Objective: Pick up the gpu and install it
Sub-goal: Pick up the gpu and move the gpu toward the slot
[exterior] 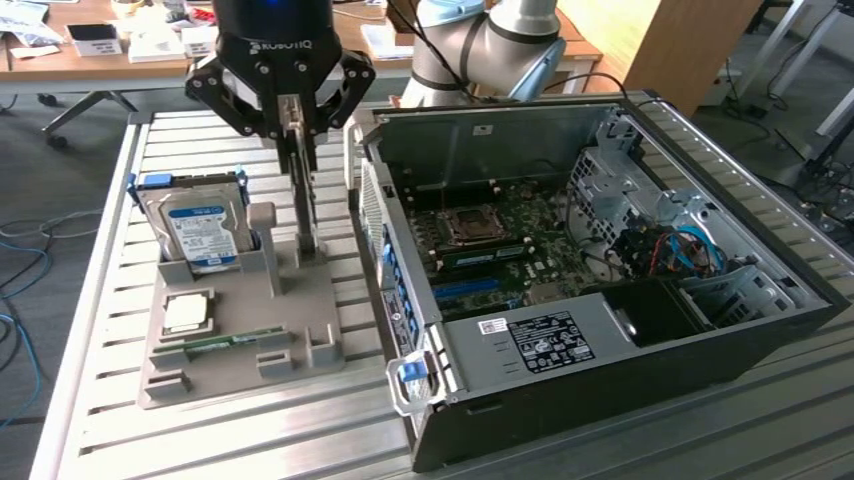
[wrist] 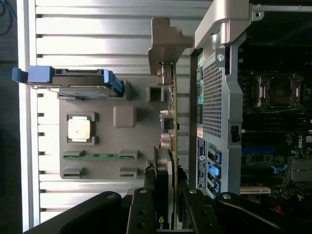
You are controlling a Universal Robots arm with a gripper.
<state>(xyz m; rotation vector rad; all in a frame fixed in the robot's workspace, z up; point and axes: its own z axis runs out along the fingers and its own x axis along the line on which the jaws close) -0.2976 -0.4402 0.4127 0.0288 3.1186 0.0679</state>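
The pincer (exterior: 291,130) (wrist: 168,214) hangs over the grey holder (exterior: 240,350) (wrist: 105,141), its fingers pressed on the upper edge of the graphics card (exterior: 306,200) (wrist: 165,168). The card stands upright and edge-on between them. It runs straight down from the pincer, and its lower end reaches the holder. A hard drive (exterior: 200,235) (wrist: 73,83), a processor chip (exterior: 187,312) (wrist: 79,129) and a green memory stick (exterior: 220,343) (wrist: 100,156) sit in the same holder.

The holder rests on a slatted metal tabletop (exterior: 160,440) (wrist: 97,29). Just beside it, on the exterior view's right, lies an open computer case (exterior: 721,330) (wrist: 214,97). Behind are the robot arm (exterior: 494,45), a wooden desk (exterior: 80,60) and loose cables (exterior: 20,240) on the floor.
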